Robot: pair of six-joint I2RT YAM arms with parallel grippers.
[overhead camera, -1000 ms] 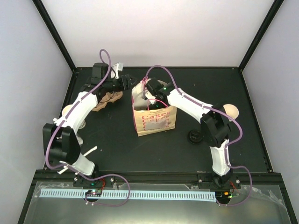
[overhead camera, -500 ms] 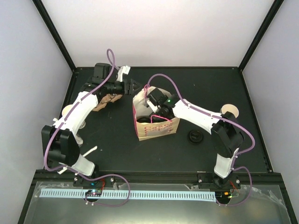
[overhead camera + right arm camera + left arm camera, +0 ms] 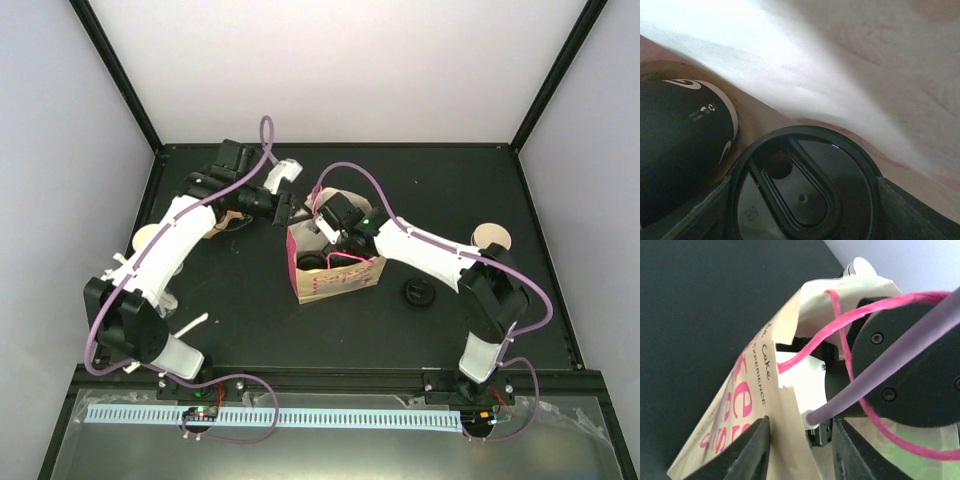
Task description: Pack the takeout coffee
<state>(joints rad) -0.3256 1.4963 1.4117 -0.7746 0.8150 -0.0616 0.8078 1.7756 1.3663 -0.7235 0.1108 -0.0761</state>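
A brown paper bag [image 3: 338, 277] with pink print stands open mid-table. My right gripper [image 3: 337, 238] reaches down inside it. In the right wrist view the gripper [image 3: 802, 205] is shut on a coffee cup with a black lid [image 3: 800, 192]. A second black-sided cup [image 3: 680, 150] sits beside it in the bag. My left gripper [image 3: 286, 208] is open at the bag's back-left rim. In the left wrist view its fingers [image 3: 754, 450] straddle the bag's wall [image 3: 790, 440]. Cream-topped cups stand at the left [image 3: 148, 238] and right [image 3: 492, 238].
The brown pulp tray [image 3: 228, 214] lies at the back left, mostly under my left arm. A loose black lid [image 3: 416, 293] lies right of the bag. The bag's pink handle cord [image 3: 840, 320] loops over my right wrist.
My left gripper has moved a little to the front and right by the bag's rim. My right gripper has gone down deeper into the bag.
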